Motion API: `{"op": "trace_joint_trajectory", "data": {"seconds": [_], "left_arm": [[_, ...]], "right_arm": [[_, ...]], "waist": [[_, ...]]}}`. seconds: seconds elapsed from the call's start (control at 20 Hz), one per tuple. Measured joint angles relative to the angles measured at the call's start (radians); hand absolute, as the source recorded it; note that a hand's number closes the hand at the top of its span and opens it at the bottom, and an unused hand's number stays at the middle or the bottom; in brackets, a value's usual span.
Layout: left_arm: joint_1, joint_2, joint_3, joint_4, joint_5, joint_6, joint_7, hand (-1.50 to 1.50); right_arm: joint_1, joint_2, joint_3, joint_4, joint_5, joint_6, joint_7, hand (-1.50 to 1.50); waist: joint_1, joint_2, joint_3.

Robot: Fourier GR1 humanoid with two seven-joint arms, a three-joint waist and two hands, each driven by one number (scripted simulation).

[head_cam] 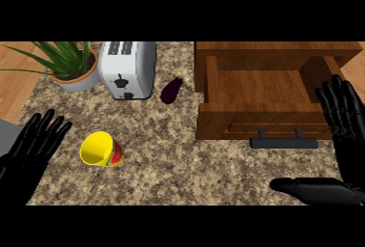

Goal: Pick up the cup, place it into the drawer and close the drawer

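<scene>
A cup [100,149] with a yellow inside and a red and green outside stands upright on the speckled counter [185,169], left of centre. The wooden drawer [260,94] stands pulled open at the upper right, its inside bare, with a dark handle [284,143] on its front. My left hand [34,140] is open at the left edge, fingers straight, a short gap left of the cup. My right hand [342,125] is open at the right edge beside the drawer's front corner, its thumb [314,187] stretched out low over the counter.
A silver toaster [127,68] stands at the back, with a potted green plant [71,65] to its left. A dark purple eggplant [171,90] lies between the toaster and the drawer. Wooden floor shows beyond the counter's left edge.
</scene>
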Motion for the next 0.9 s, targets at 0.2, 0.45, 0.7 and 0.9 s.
{"op": "trace_joint_trajectory", "data": {"seconds": [0.2,0.45,0.7,0.9], "left_arm": [[-0.013,-0.018,0.015,0.101,-0.100,0.003,-0.073,-1.50],[-0.064,-0.019,0.041,0.295,-0.214,0.007,-0.191,-1.50],[-0.105,-0.005,0.061,0.482,-0.305,0.008,-0.309,-1.50],[-0.178,0.013,0.074,0.686,-0.380,0.020,-0.434,-1.50]], "right_arm": [[-0.015,0.003,-0.016,0.034,-0.002,0.008,-0.031,-1.50],[-0.018,0.006,-0.016,0.039,0.009,0.015,-0.031,-1.50],[-0.015,0.009,-0.028,0.050,0.003,0.030,-0.046,-1.50],[-0.024,0.026,-0.019,0.061,0.022,0.020,-0.053,-1.50]], "waist": [[-0.001,0.000,0.000],[-0.003,0.000,0.000],[-0.003,0.000,0.000],[-0.005,0.001,0.000]]}}
